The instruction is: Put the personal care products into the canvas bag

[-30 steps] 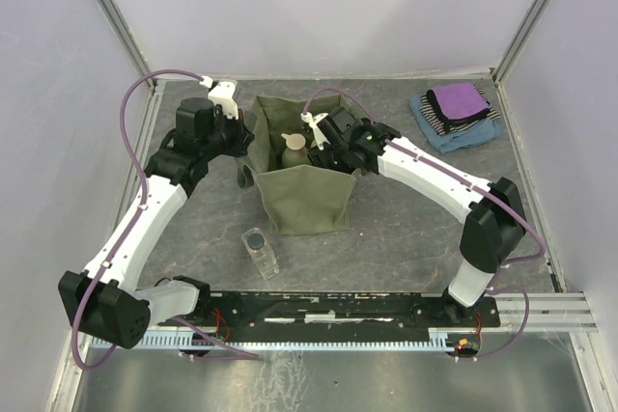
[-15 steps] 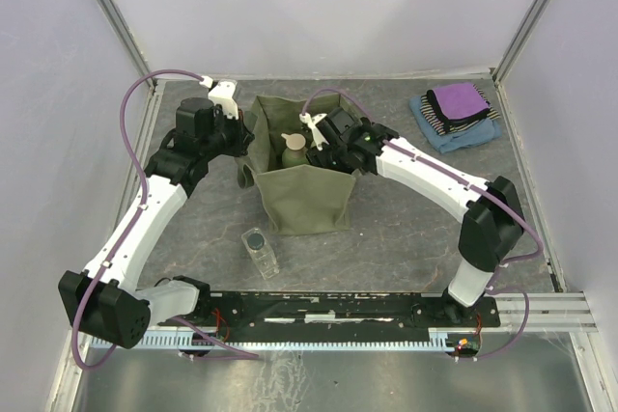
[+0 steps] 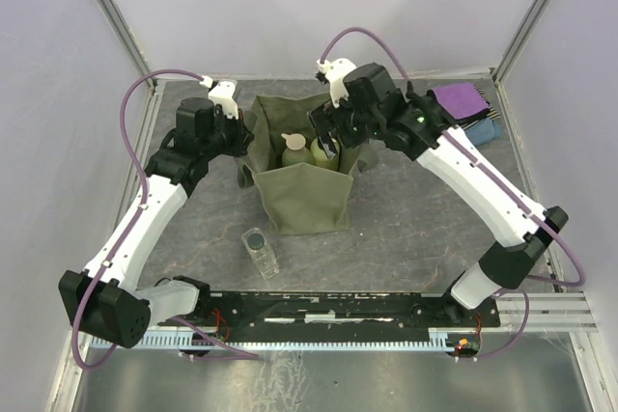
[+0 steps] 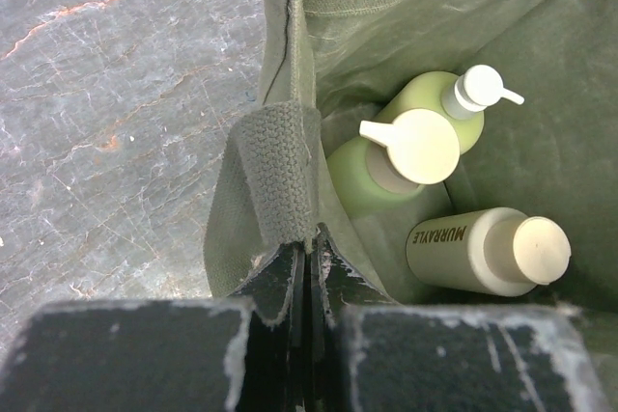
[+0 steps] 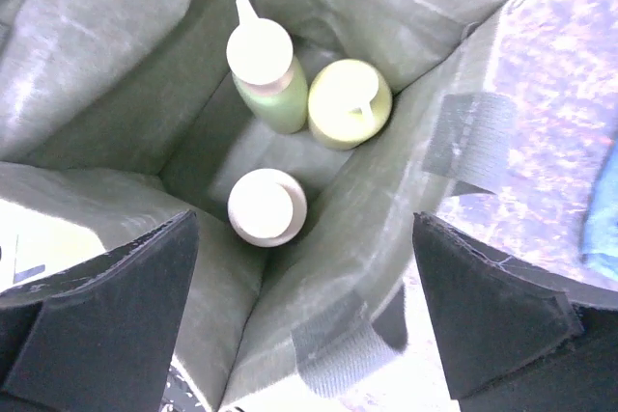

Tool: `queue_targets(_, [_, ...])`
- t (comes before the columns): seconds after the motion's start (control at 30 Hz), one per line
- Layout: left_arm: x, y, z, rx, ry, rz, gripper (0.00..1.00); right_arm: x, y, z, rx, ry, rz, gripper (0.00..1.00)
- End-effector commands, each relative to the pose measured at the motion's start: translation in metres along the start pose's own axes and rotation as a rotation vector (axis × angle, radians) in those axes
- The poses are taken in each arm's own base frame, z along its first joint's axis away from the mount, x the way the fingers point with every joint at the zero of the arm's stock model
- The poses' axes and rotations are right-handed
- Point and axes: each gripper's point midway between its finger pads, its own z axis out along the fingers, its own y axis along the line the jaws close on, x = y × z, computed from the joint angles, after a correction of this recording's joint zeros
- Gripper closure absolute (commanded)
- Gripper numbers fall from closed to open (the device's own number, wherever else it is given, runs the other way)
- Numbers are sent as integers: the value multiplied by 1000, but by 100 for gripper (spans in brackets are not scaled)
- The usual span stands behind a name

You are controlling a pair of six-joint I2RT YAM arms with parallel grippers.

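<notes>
Pinching the bag (image 3: 307, 202) at its left rim, the left gripper (image 4: 311, 243) has its jaws pressed all but together. The webbing handle (image 4: 275, 176) and the fold of canvas beneath it are caught between the tips, as far as I can tell from so close. Just past those jaws, down inside the bag, are three bottles. The peach-capped bottle (image 4: 381, 166) is nearest the tips, the pump bottle (image 4: 435, 103) touches it on the far side, and the cream bottle (image 4: 478, 250) sits a little apart to the right. The right gripper (image 5: 304, 238) hangs over the bag's mouth with its jaws spread wide and nothing between them. The cream bottle is almost straight below the gap, and the other two are side by side beyond it in the far corner. The clear bottle (image 3: 259, 250) is out on the table (image 3: 406, 229) in front of the bag, towards the arm bases and well apart from both pairs of jaws. Folded cloths (image 3: 463, 98) lie well off to the right of the right jaws, partly hidden behind that arm.
</notes>
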Motion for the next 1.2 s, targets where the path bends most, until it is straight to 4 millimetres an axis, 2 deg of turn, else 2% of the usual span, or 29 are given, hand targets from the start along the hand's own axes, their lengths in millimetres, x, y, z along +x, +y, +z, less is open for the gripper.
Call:
queue_targets(0.0, [-2, 0, 2, 7, 6, 40, 97, -17, 14, -41, 7, -68, -69, 0])
queue_targets(0.1, [0, 0, 4, 9, 16, 30, 97, -20, 47, -55, -48, -89, -131, 0])
queue_targets(0.23, [0, -3, 5, 20, 18, 23, 97, -16, 101, -62, -159, -92, -197, 0])
queue_targets(0.33, [-2, -2, 4, 17, 15, 29, 97, -10, 130, -59, -212, -83, -219, 0])
queue_targets(0.53, [-1, 2, 4, -6, 31, 30, 97, 7, 173, -46, -273, -60, -210, 2])
queue_targets(0.67, [-1, 2, 3, -5, 30, 28, 97, 24, 192, -29, -311, -46, -169, 4])
queue_targets(0.87, [0, 2, 3, -5, 32, 27, 97, 37, 217, -7, -391, -88, -5, 7])
queue_targets(1.03, [3, 1, 4, 2, 47, 27, 97, 55, 222, 12, -352, -42, 52, 8])
queue_targets(1.17, [6, 1, 3, 2, 50, 28, 97, 59, 226, 21, -310, -6, 65, 8])
